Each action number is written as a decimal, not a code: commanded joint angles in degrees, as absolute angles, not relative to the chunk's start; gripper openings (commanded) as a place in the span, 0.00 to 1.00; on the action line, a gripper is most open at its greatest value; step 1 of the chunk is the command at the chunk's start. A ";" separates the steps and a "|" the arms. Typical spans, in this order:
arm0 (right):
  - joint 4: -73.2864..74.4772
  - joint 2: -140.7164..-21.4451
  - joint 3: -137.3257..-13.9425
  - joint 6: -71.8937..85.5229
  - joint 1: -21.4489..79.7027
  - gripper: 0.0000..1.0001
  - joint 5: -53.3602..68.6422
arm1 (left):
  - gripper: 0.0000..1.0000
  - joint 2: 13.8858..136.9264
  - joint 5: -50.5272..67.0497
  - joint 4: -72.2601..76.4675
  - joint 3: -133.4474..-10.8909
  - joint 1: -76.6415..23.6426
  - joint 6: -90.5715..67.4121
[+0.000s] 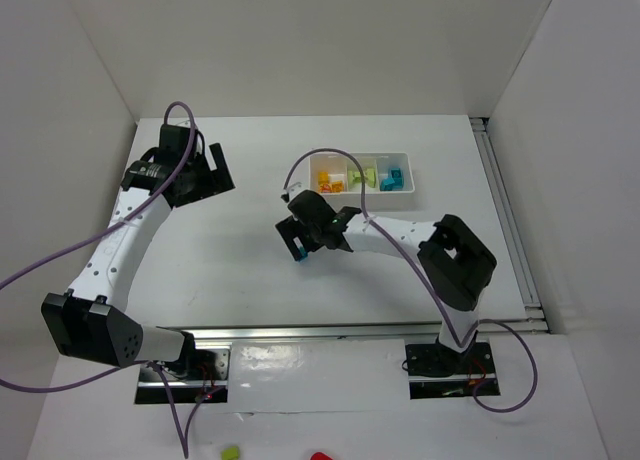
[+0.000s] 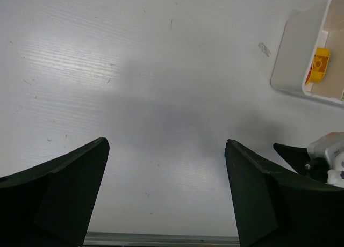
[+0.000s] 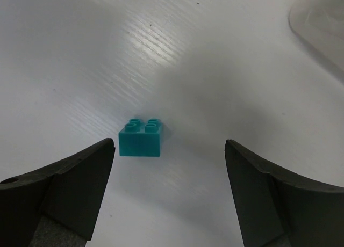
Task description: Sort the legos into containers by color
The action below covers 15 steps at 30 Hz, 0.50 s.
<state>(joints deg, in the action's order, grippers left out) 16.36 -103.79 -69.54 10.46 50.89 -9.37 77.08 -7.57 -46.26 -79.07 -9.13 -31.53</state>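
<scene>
A cyan-blue lego [image 3: 141,138] lies on its side on the white table, apart from both fingers and nearer the left one. My right gripper [image 3: 169,145] is open around it and holds nothing. From above, that gripper [image 1: 300,242] is left of and in front of the white tray [image 1: 362,160], with the brick [image 1: 301,256] at its tip. The three containers hold orange legos [image 1: 330,182], lime green legos [image 1: 362,175] and blue legos [image 1: 393,177]. My left gripper [image 2: 166,145] is open and empty over bare table at the far left [image 1: 215,170]; the tray's corner [image 2: 293,59] and an orange lego [image 2: 321,62] show there.
A metal rail [image 1: 350,330] runs along the near table edge by the arm bases. White walls close in the table on three sides. A green piece [image 1: 230,452] and a red piece [image 1: 320,457] lie below the table edge. Purple cables loop over both arms.
</scene>
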 commanded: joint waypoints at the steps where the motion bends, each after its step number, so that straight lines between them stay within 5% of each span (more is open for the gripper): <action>1: 16.09 -105.55 -70.22 9.49 51.59 0.90 -8.62 | 0.99 77.34 -7.21 -45.26 -78.67 -8.79 -30.50; 15: 13.98 -109.16 -70.75 10.02 53.70 0.61 -8.00 | 0.99 76.29 -7.21 -45.26 -78.13 -8.79 -30.50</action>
